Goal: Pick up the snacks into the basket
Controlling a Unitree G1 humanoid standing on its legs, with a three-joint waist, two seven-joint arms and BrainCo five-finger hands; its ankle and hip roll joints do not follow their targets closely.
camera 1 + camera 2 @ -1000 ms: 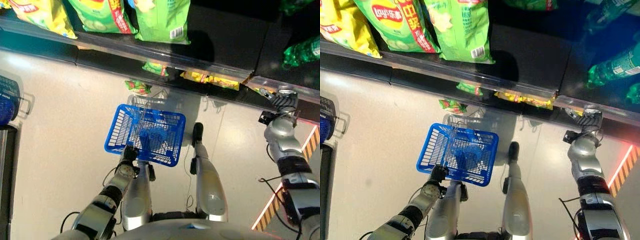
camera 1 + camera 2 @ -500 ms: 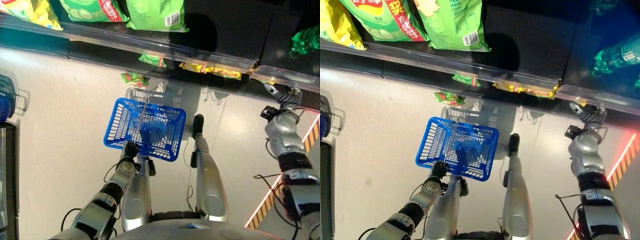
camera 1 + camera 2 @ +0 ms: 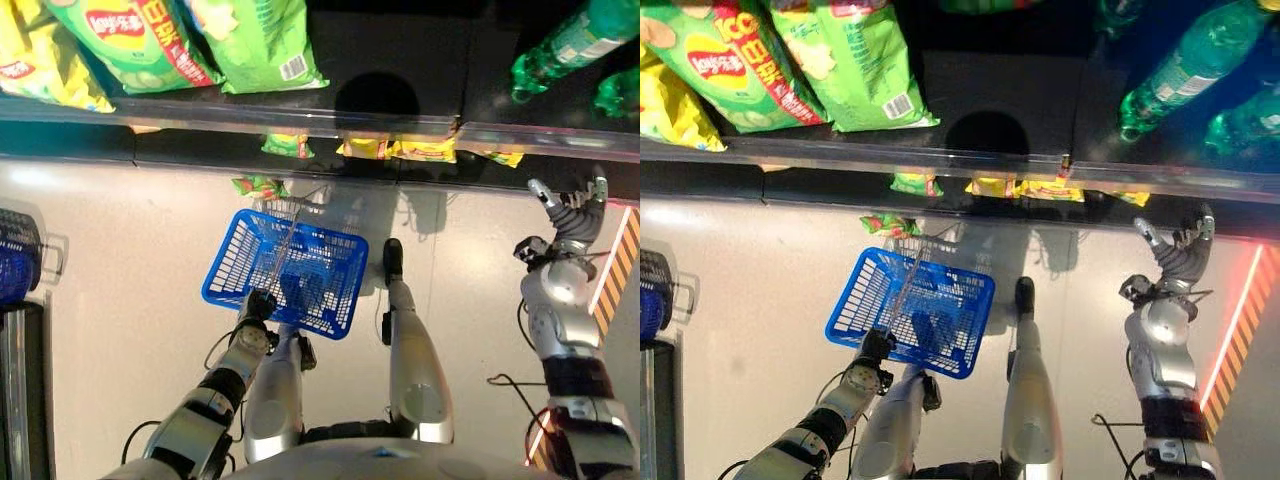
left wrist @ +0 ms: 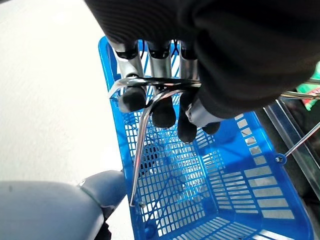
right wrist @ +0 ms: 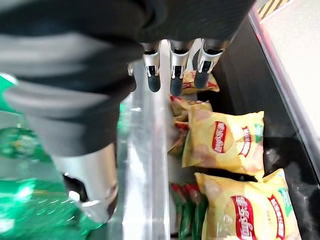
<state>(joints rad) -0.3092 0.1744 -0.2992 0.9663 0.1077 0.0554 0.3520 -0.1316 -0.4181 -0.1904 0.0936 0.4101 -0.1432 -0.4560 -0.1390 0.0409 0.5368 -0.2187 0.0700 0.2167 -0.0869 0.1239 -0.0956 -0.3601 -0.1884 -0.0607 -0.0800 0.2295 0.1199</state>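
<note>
A blue mesh basket hangs low over the pale floor in front of the shelves. My left hand is shut on its metal handle, with the fingers curled over the wire. Several yellow snack bags lie on the low shelf, and green chip bags lie on the shelf above. My right hand is open at the right, fingers spread, just below the clear shelf edge. In the right wrist view its straight fingers point along the rail toward the yellow bags and hold nothing.
Green bottles lie on the upper shelf at the right. A small red and green pack sits under the low shelf behind the basket. Another blue basket stands at the far left. Striped tape marks the floor at the right.
The shelf edge now runs more level across the head view. My right hand now shows spread fingers just below the shelf edge. The left hand keeps its hold on the basket handle.
</note>
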